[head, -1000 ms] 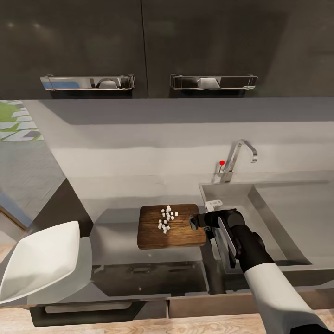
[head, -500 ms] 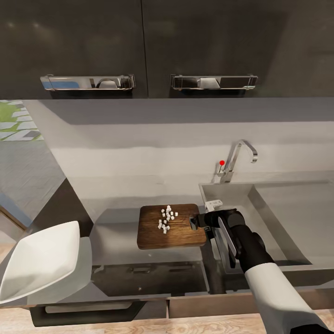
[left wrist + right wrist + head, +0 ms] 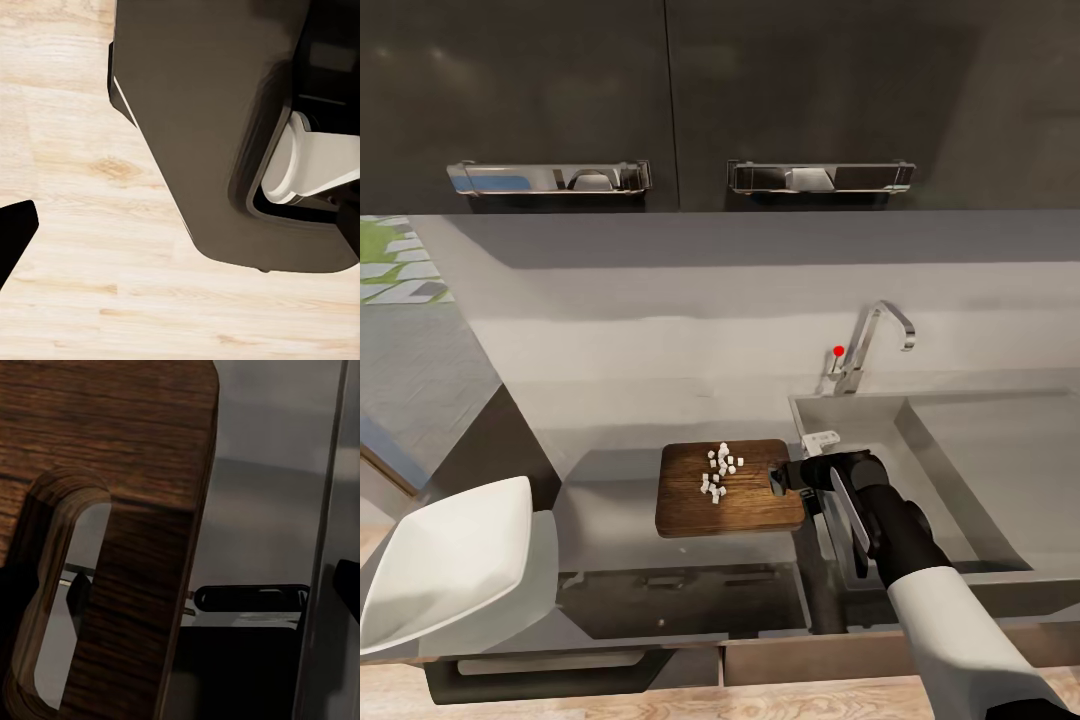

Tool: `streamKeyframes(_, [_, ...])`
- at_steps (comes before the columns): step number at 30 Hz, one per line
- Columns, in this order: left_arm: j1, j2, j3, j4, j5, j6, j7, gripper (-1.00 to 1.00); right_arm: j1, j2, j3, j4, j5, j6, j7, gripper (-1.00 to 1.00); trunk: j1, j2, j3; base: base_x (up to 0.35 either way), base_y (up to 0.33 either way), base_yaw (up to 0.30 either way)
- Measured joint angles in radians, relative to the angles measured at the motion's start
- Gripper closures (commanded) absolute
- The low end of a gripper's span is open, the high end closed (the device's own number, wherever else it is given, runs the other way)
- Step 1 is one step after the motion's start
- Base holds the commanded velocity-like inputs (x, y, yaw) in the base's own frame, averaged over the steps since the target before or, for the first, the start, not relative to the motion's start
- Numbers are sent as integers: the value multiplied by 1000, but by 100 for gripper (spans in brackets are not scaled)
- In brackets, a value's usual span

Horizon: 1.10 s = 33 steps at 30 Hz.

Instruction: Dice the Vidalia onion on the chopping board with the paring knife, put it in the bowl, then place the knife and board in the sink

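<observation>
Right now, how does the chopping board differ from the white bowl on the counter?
The chopping board is dark brown wood and flat; the bowl is white with flaring sides. The chopping board carries the diced onion; the bowl looks empty. The chopping board lies beside the sink at the right pincer; the bowl sits at the far left. Both rest on the countertop.

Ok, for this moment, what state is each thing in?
chopping board: flat on the countertop, diced onion piled on it
bowl: empty, tilted at the counter's near left edge
sink: basin looks empty
right gripper: at the board's right edge, grip unclear
</observation>
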Motion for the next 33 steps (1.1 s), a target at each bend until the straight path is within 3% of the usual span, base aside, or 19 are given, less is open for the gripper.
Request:
streamKeyframes(14, [0, 0, 0, 0, 1, 0, 0, -100, 0, 0, 0, 0, 0, 0, 0, -100, 0, 0, 0, 0, 0, 0])
streamKeyframes(15, [0, 0, 0, 0, 0, 0, 0, -100, 0, 0, 0, 0, 0, 0, -1, 100, 0, 0, 0, 0, 0, 0])
streamKeyframes(33, [0, 1, 0, 0, 1, 0, 0, -100, 0, 0, 0, 1, 10, -1, -3, 100, 0, 0, 0, 0, 0, 0])
